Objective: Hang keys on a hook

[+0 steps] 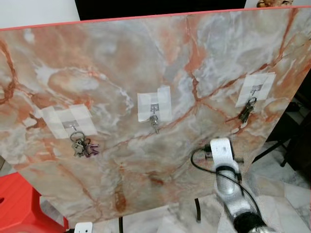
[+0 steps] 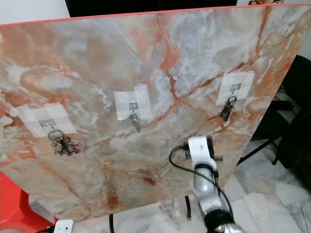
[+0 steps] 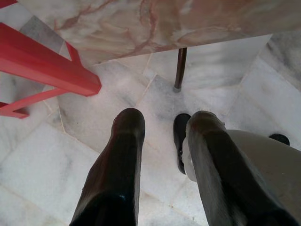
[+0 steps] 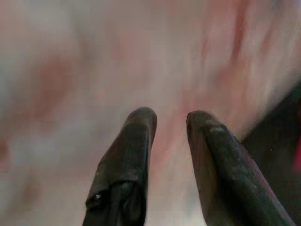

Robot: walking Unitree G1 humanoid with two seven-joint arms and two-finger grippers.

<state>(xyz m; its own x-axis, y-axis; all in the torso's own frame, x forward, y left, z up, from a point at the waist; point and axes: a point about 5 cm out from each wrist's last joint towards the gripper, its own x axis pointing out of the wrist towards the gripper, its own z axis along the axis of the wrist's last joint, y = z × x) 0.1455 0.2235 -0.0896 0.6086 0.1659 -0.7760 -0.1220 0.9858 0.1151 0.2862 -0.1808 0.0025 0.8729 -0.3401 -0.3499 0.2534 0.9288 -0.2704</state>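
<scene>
Raised before me, my right arm [image 1: 228, 179] reaches up toward the marbled board [image 1: 121, 58], its gripper [image 4: 170, 123] close against the blurred surface, fingers a little apart and holding nothing. Three taped hooks carry three sets of keys: a bunch at the left [image 1: 83, 146], a single key in the middle [image 1: 154, 124], a dark set at the right [image 1: 247, 110]. My left gripper [image 3: 164, 127] hangs low with fingers spread over the tiled floor [image 3: 70, 174], beside a red stool [image 3: 42, 66].

Red stool [image 1: 19, 204] blocks lower-left; elsewhere open.
</scene>
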